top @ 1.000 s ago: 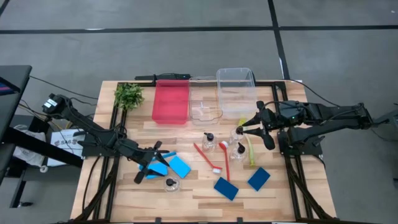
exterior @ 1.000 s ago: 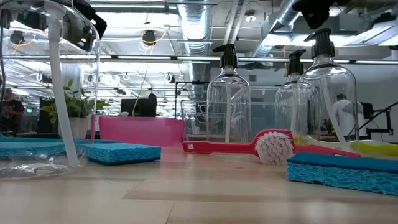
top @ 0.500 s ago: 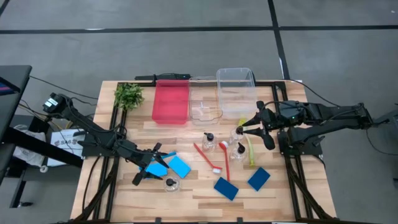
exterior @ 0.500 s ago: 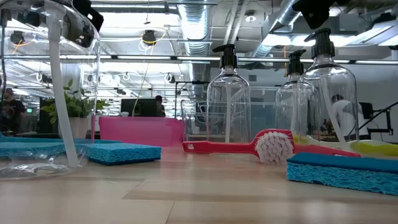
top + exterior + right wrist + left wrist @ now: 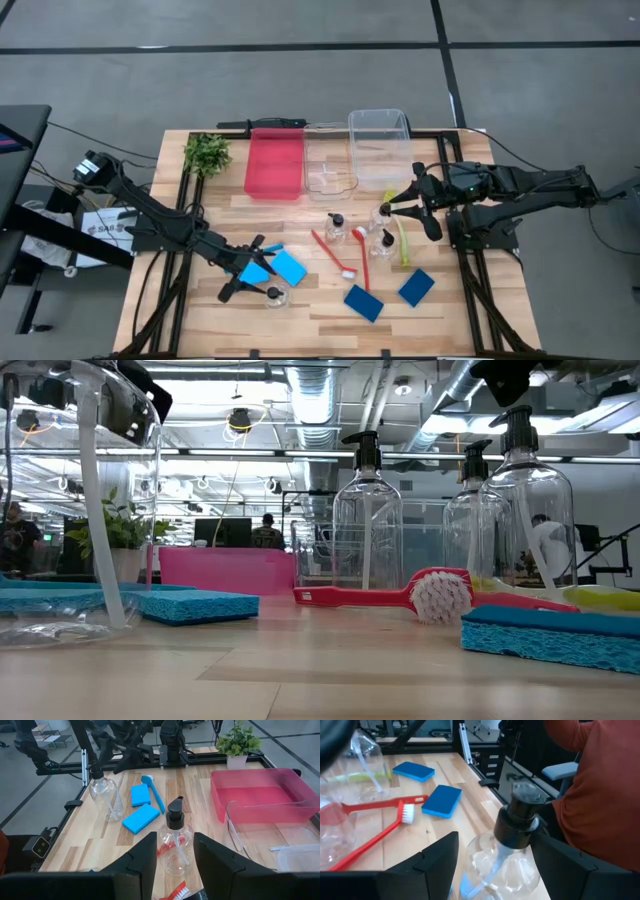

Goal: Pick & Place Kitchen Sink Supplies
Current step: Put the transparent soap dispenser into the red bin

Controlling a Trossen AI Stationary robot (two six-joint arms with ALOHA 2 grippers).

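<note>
My left gripper [image 5: 256, 277] is open. Its fingers stand on either side of a clear pump bottle [image 5: 512, 850] near the table's near edge, without touching it. Two light-blue sponges [image 5: 289, 267] and a blue brush [image 5: 156, 796] lie beside that bottle. My right gripper [image 5: 398, 203] is open too and hovers by a second bottle [image 5: 383, 212]. Two more bottles [image 5: 337, 228] stand upright mid-table. Two red brushes [image 5: 335, 255], a yellow-green brush [image 5: 403, 242] and two dark-blue sponges [image 5: 364, 302] lie flat around them.
A pink bin [image 5: 275, 162] and two clear bins [image 5: 380, 145] stand along the far edge, with a leafy plant [image 5: 207, 153] to their left. A person in an orange-red top [image 5: 605, 795] stands just past the table's near edge.
My left gripper has moved a little toward the near edge and to the right, closing in on the bottle there, and has stayed open. My right arm has kept still and no object has shifted.
</note>
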